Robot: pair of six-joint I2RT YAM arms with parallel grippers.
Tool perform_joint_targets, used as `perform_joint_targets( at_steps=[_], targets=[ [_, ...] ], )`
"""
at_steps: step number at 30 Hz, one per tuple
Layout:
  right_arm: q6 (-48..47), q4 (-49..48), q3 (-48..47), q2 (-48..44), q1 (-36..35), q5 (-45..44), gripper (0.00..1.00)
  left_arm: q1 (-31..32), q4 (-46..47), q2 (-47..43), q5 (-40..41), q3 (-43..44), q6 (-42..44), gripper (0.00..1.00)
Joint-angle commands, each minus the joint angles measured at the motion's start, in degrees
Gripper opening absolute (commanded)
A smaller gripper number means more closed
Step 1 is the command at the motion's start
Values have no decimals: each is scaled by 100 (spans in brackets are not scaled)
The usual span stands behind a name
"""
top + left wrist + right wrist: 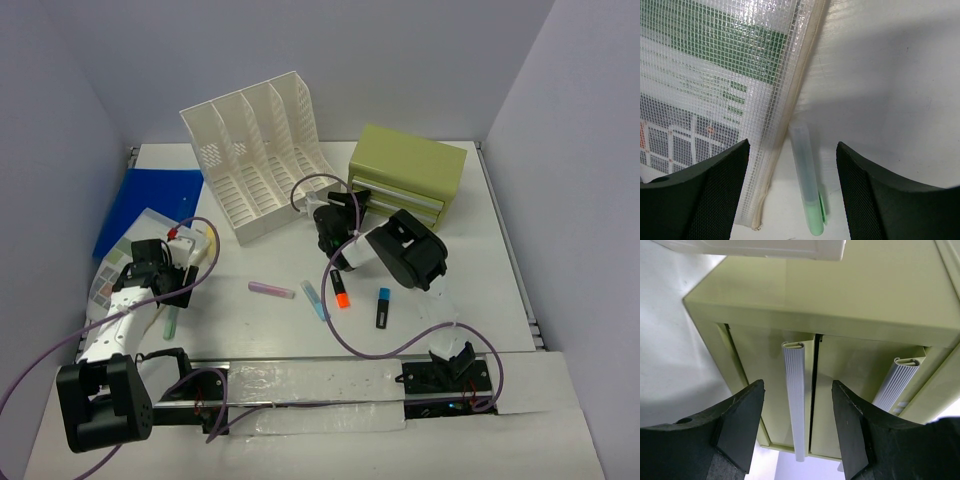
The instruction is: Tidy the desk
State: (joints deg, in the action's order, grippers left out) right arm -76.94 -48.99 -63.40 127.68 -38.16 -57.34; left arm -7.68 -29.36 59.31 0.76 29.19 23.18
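Observation:
The white desk [480,250] carries everything. My left gripper [178,290] is open and low over the desk at the left. In the left wrist view its jaws [792,150] stand on either side of a green highlighter [807,175] without touching it; the highlighter also shows in the top view [170,322]. A clear mesh pouch [715,90] lies just left of it. My right gripper [335,215] is open and faces the olive-green drawer box [410,170]. In the right wrist view its jaws [797,385] stand either side of a grey ribbed drawer handle [796,405], not closed on it.
A white slotted file rack [260,160] stands at the back centre. A blue folder [150,205] lies at the back left. A pink marker [272,290], a light blue marker [314,299], an orange marker [341,290] and a blue-capped marker [383,308] lie mid-desk.

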Motion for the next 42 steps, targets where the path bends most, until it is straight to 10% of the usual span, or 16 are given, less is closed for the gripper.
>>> perform_joint_targets(
  at_steps=[1, 42],
  targets=[
    [-146, -442, -211, 111, 83, 18, 64, -40, -40, -39, -166, 236, 67, 77],
    [-492, -986, -176, 302, 294, 167, 42, -37, -242, -121, -178, 304, 84, 77]
  ],
)
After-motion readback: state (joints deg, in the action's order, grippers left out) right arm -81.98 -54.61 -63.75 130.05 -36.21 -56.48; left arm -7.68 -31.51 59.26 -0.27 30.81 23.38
